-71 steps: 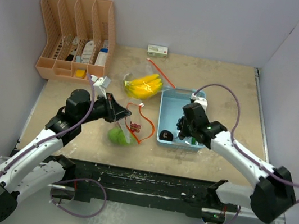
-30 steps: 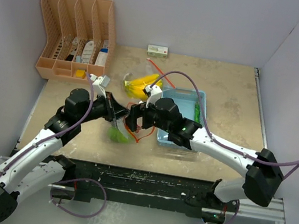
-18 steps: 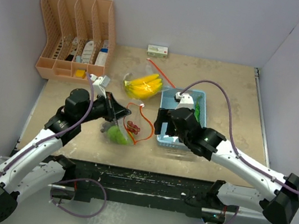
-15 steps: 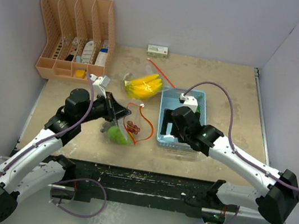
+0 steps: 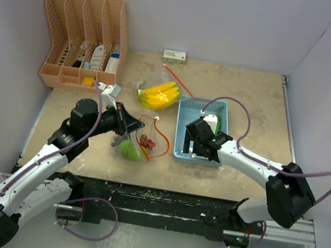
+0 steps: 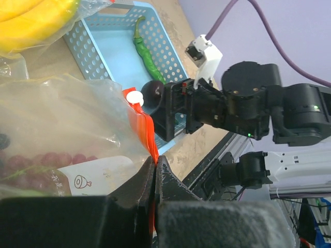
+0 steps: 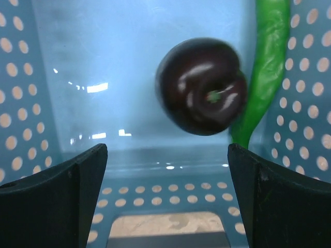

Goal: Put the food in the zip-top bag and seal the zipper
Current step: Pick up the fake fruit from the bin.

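Beside the peach file rack [image 5: 82,35] at the table's left, the left gripper [image 6: 155,165] is pinched tight on the orange zipper strip [image 6: 147,129] of the zip-top bag [image 5: 143,139], holding one edge of its mouth. A round green fruit [image 5: 128,150] and red berries [image 5: 147,140] lie inside. The banana bunch [image 5: 159,95] lies just behind the bag, seemingly under clear plastic of its own. Further right, the right gripper [image 7: 165,201] hangs inside the light-blue basket [image 5: 180,123], jaws wide apart and empty. It faces a dark fruit [image 7: 201,85], with the long green chili pepper [image 7: 264,62] just beside it. The loading step looks to be in hand, and the zipper is not yet sealed. The next move would seem to call for the right jaws to advance around the dark fruit and close without catching the chili pepper or the basket wall. They would then lift it clear and carry it to the bag's held mouth.
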Action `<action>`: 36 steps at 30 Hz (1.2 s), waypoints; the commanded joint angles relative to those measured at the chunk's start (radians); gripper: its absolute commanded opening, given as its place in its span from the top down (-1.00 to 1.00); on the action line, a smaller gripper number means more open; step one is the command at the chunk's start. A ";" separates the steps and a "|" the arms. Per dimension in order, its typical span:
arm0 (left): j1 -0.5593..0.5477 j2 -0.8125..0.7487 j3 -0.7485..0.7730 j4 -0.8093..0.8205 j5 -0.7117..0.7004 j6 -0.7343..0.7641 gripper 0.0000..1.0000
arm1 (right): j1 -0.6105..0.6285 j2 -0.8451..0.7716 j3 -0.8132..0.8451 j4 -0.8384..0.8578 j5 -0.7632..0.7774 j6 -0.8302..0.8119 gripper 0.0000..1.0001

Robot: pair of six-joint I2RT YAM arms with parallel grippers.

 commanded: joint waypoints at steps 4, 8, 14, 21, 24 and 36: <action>-0.003 -0.012 0.042 0.045 0.016 0.018 1.00 | -0.064 0.093 0.020 0.111 0.025 -0.055 -0.99; -0.003 -0.019 0.043 0.037 0.008 0.024 1.00 | -0.112 0.130 0.035 0.154 0.024 -0.092 -0.99; -0.003 -0.011 0.040 0.037 0.004 0.032 1.00 | -0.155 0.170 0.079 0.218 0.005 -0.160 -0.98; -0.003 -0.014 0.042 0.030 0.004 0.041 1.00 | -0.164 0.239 0.122 0.249 -0.025 -0.181 -0.68; -0.004 -0.018 0.044 0.021 -0.002 0.048 1.00 | -0.166 0.246 0.123 0.243 -0.052 -0.173 -0.40; -0.003 -0.009 0.036 0.037 0.004 0.038 1.00 | -0.164 0.045 0.080 0.155 -0.084 -0.151 0.66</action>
